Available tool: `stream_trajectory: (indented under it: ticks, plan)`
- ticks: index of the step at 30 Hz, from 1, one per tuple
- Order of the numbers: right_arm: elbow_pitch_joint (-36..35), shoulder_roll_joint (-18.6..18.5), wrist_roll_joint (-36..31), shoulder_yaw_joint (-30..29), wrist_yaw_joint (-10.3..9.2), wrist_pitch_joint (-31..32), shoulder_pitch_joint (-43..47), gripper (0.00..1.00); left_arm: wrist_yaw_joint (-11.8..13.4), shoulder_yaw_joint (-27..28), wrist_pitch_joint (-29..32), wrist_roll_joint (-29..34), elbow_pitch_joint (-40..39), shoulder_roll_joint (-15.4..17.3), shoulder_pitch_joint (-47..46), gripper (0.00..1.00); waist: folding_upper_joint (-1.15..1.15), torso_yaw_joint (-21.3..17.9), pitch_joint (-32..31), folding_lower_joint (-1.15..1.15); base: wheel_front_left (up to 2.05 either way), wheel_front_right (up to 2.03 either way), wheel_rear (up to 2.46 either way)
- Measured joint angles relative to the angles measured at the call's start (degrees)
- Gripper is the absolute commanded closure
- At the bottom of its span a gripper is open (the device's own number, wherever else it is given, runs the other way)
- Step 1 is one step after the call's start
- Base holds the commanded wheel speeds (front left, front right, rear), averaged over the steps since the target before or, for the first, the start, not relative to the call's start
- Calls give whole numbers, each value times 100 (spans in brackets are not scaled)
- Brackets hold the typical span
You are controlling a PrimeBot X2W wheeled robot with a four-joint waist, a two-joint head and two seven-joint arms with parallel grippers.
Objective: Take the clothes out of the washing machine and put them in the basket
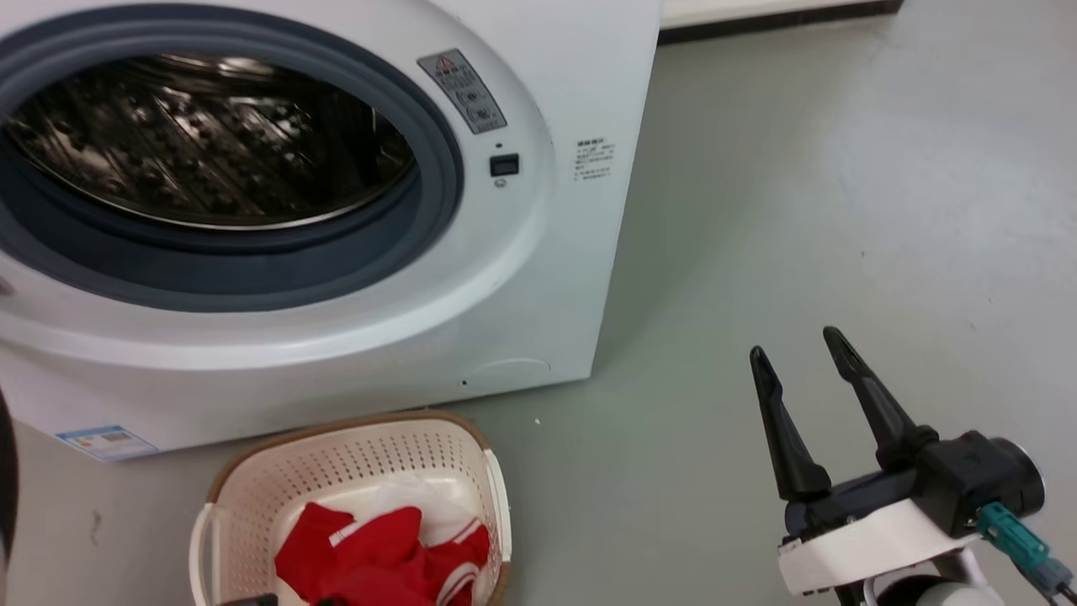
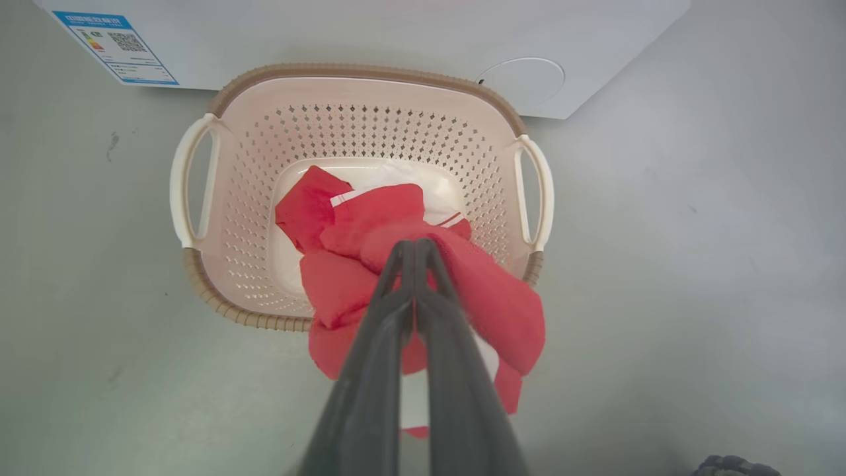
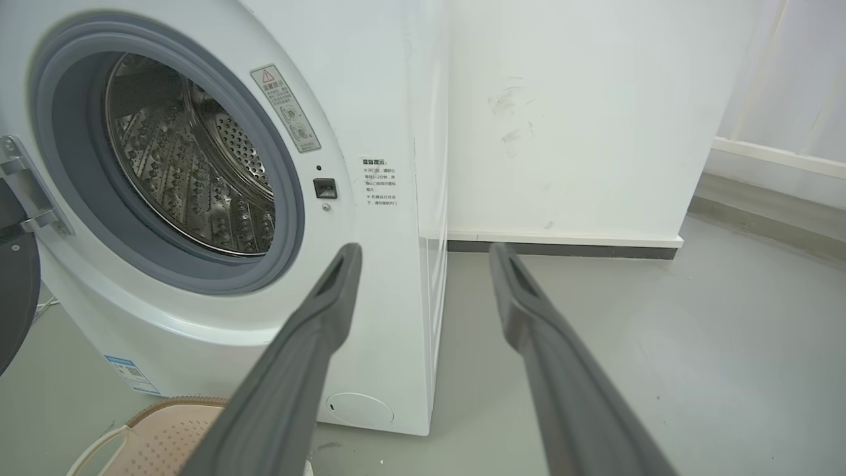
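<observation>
Left wrist view: our left gripper point(image 2: 415, 243) pinches red clothes point(image 2: 340, 287) with the basket point(image 2: 370, 71) beneath it, our right gripper point(image 1: 793, 343) gapes wide, the drum point(image 1: 210, 143) looks empty, so we judge only release remains.

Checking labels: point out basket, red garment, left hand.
basket point(image 2: 360, 69): left wrist view, brown back rim.
red garment point(image 2: 502, 301): left wrist view, fold right of the fingers.
left hand point(image 2: 415, 245): left wrist view, between its shut fingertips.

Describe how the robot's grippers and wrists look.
The right gripper has two long, tapering black fingers on a black housing, with a white wrist cuff; a teal connector with a grey cable plugs in beside it. The left gripper shows the same slim dark-grey fingers, matte and unmarked.
</observation>
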Motion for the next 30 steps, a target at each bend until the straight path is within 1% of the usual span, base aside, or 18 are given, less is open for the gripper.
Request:
stream_trajectory:
  ticks: [5, 12, 18, 27, 30]
  plan:
    - [-88, 0, -2, 73, 0, -94, -246, 0, -145, 97, -226, -24, 829, 35, -712, 100, 0, -150, 507, 0, 0, 0, 0]
    - [-110, -1, 56, 127, 0, -257, -582, 0, -354, 189, -538, 22, 2070, 250, -1822, 100, 0, -432, 1280, 1, 0, 0, 0]
    - [-87, -1, 148, 175, 0, -387, -727, 0, -488, 237, -790, 54, 2965, 352, -2636, 100, 0, -704, 1829, 1, 0, 0, 0]
    - [-78, -1, 200, 353, 0, -534, -949, 0, -636, 275, -888, 10, 4278, 428, -3604, 100, 0, -999, 2538, 1, 0, 0, 0]
    - [-64, -2, 212, 371, 0, -581, -977, 0, -698, 189, -779, 31, 4611, 410, -3883, 100, 0, -1081, 2733, 1, 0, 0, 0]
